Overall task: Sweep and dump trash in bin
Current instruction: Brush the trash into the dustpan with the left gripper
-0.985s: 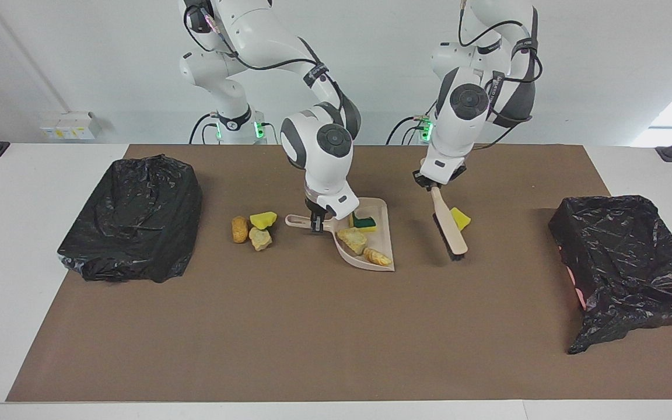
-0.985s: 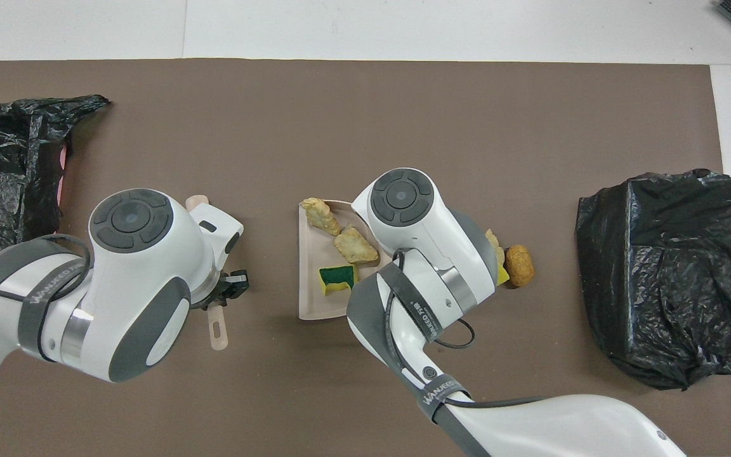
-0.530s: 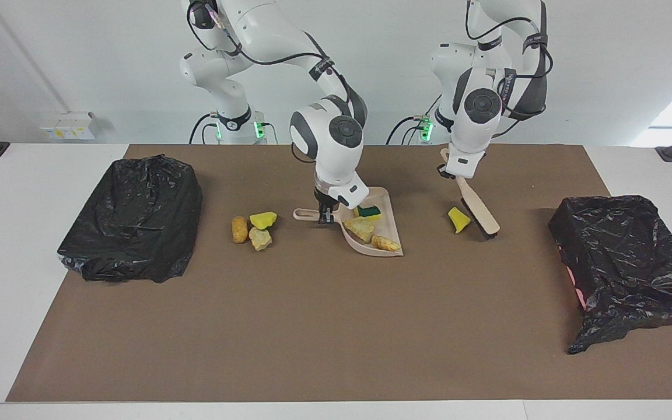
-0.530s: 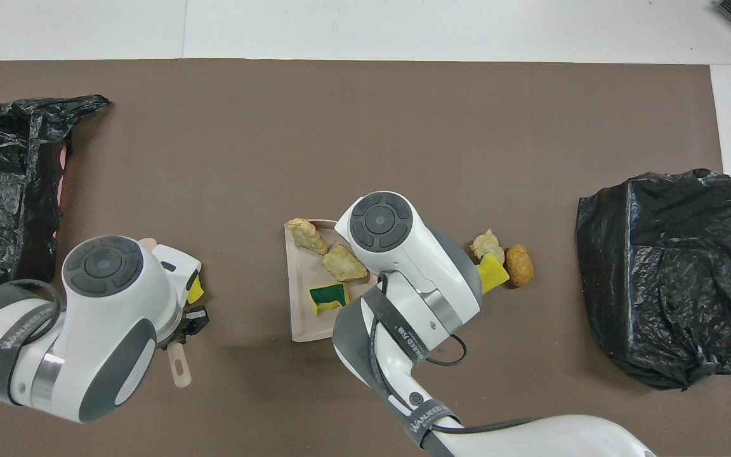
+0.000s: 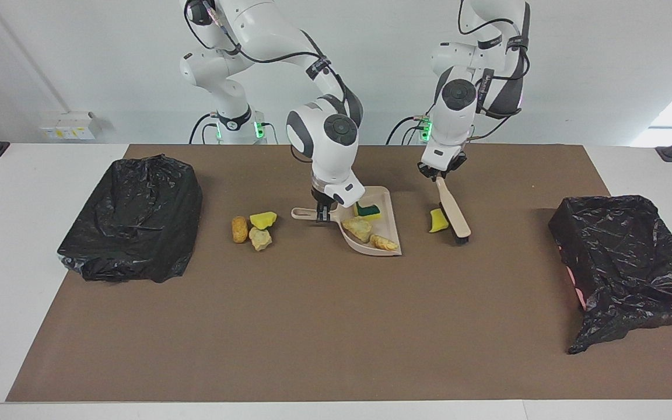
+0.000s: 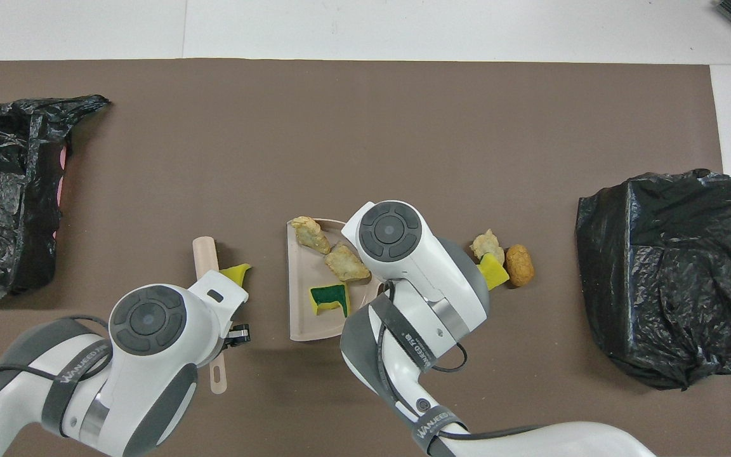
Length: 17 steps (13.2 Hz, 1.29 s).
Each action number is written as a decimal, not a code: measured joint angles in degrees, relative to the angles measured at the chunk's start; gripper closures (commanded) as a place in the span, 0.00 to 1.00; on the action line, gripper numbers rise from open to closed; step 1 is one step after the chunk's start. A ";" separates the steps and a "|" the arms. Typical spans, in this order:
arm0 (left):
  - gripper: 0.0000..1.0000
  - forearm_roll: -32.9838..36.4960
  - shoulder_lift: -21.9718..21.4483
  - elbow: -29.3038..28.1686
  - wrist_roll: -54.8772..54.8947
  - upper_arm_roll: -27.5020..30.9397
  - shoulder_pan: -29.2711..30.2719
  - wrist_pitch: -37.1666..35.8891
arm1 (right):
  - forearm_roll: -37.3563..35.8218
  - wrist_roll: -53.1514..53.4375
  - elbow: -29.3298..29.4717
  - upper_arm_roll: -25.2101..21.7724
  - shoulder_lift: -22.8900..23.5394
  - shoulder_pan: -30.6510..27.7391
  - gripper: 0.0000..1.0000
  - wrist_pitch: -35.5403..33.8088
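Observation:
My right gripper point(image 5: 321, 216) is shut on the handle of the beige dustpan point(image 5: 393, 228), which lies on the brown mat. Three pieces of trash lie in the dustpan point(image 6: 302, 304): a green-backed sponge bit point(image 5: 367, 209) point(image 6: 329, 297) and two tan chunks point(image 5: 357, 226) point(image 5: 384, 242). My left gripper point(image 5: 438, 175) is shut on the handle of the beige brush point(image 5: 451, 211) point(image 6: 204, 254), whose black bristles touch the mat. A yellow sponge bit point(image 5: 438, 221) point(image 6: 233, 273) lies against the brush, on the side toward the dustpan. Three more scraps point(image 5: 240, 228) point(image 5: 263, 220) point(image 5: 260, 238) lie toward the right arm's end.
One black-bagged bin point(image 5: 132, 216) point(image 6: 667, 273) stands at the right arm's end of the mat. Another black-bagged bin point(image 5: 622, 262) point(image 6: 4, 190) stands at the left arm's end. The mat point(image 5: 312, 326) covers most of the white table.
The left arm carried the brush over the yellow bit toward its own end, then swept back, pushing the bit toward the dustpan. The right arm drew the dustpan slightly nearer to the robots.

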 measured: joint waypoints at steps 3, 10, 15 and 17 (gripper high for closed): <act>1.00 -2.98 2.06 -0.09 2.32 -0.16 -5.45 5.24 | 0.06 0.24 -0.09 -0.01 -0.03 -0.02 1.00 0.00; 1.00 -7.34 5.65 6.54 2.00 -0.34 -14.57 9.51 | 0.06 0.56 -0.14 -0.14 -0.17 -0.11 1.00 -0.21; 1.00 -8.12 6.05 8.63 1.97 0.96 -12.91 10.09 | 0.05 1.07 -0.28 -0.20 -0.31 -0.49 1.00 -0.20; 1.00 -8.14 5.39 9.81 2.46 1.36 -8.85 7.87 | 0.05 1.09 -0.28 -0.20 -0.31 -0.49 1.00 -0.20</act>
